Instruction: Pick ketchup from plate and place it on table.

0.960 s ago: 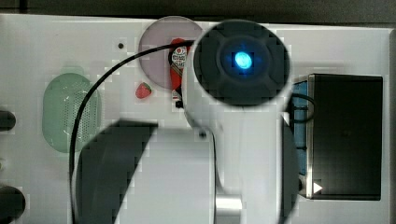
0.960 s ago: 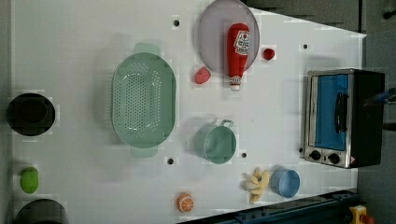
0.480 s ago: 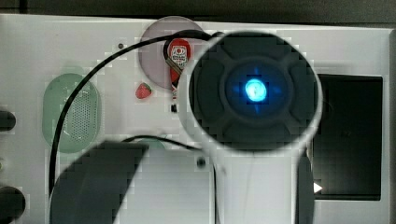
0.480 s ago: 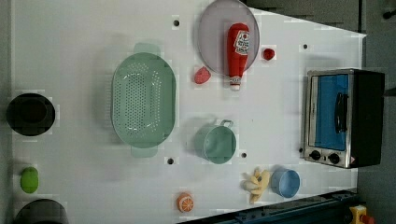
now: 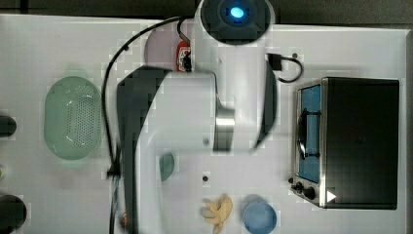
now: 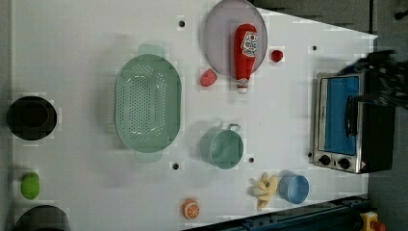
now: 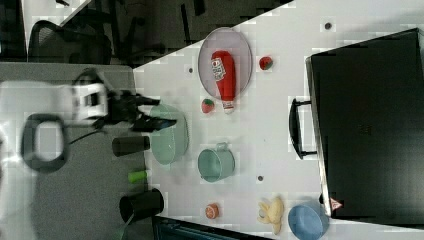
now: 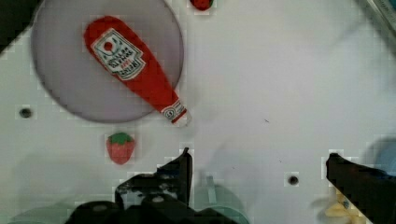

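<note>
One slim red squeeze bottle of ketchup (image 6: 245,54) lies on its side on the large pale lilac-grey round plate (image 6: 219,41), its white cap poking past the rim over the white tabletop (image 6: 86,43). In the wrist view the black gripper (image 8: 259,170) hangs above bare table beside the plate with its two fingers (image 8: 183,168) spread wide apart and nothing between them.

The bottle looks like a light, smooth plastic toy, probably stiff enough to keep its shape but rounded and likely to roll or slip under a careless pinch. The best hold is likely across the broad labelled body, jaws square to its long axis, not the narrow neck. A small red strawberry (image 6: 208,77) sits just beside the plate near the cap, so the descent should keep clear of it.
</note>
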`<act>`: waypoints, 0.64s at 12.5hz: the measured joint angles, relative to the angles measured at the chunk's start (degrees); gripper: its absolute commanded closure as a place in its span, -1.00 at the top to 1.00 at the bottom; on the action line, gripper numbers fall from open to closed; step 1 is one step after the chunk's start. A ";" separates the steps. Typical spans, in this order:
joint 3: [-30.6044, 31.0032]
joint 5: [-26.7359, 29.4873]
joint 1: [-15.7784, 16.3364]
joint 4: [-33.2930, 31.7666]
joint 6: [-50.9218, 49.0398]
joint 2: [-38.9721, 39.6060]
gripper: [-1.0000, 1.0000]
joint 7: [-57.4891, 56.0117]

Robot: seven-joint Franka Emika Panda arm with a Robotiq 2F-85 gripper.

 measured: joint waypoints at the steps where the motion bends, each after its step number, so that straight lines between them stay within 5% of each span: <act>1: 0.29 0.26 -0.03 0.06 0.78 3.41 1.00 -0.78; 8: 0.81 -0.38 0.71 -0.73 19.67 18.48 1.00 -17.93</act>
